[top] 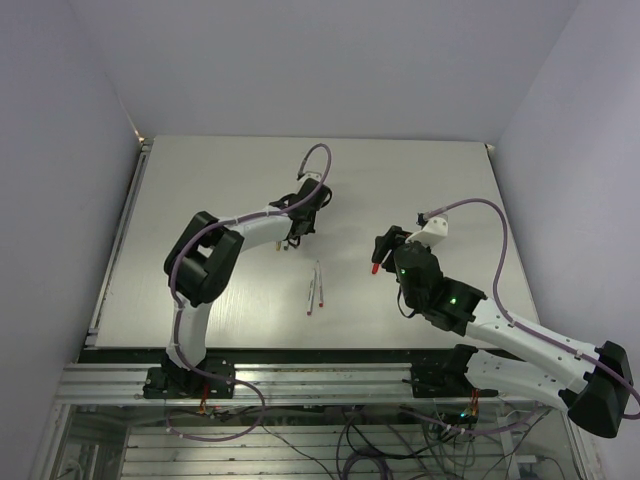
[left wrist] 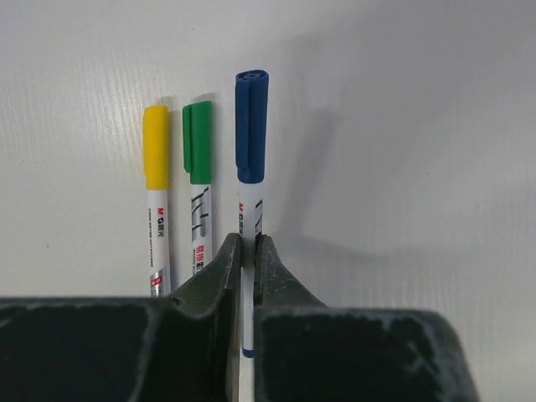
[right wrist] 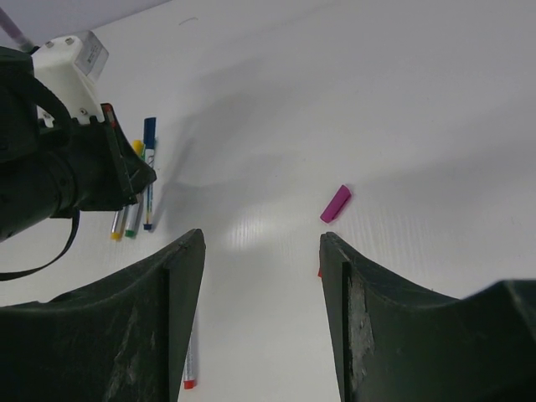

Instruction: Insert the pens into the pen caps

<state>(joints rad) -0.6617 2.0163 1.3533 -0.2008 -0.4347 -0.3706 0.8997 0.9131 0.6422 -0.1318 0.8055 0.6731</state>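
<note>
Seeing, nearest the arm bases, two thin uncapped whitish-grey pen barrels [top: 315, 288] lying close together on the pale grey table [top: 200, 180], long axes running roughly near to far. Finding a red-tipped pen barrel [right wrist: 190, 368] beside one finger of the right wrist, tip pointing back toward that camera. Holding the black two-finger right gripper [right wrist: 261, 243] just beyond, jaws spread wide and grasping nothing. Noticing a small red piece [right wrist: 319, 271] at one finger's inner edge, contact impossible to judge. Passing a stubby purple plastic cap [right wrist: 336, 203] lying loose farther on, tilted, well apart from every pen. Clamping the black left gripper [left wrist: 248, 251] tight on the barrel of a blue-capped white pen [left wrist: 250, 159], long axis running straight away from the wrist, cap end pointing outward. Noting a green-capped pen [left wrist: 198, 180] and a yellow-capped pen [left wrist: 157, 180] just beside it, parallel, caps pointing the same way.
</note>
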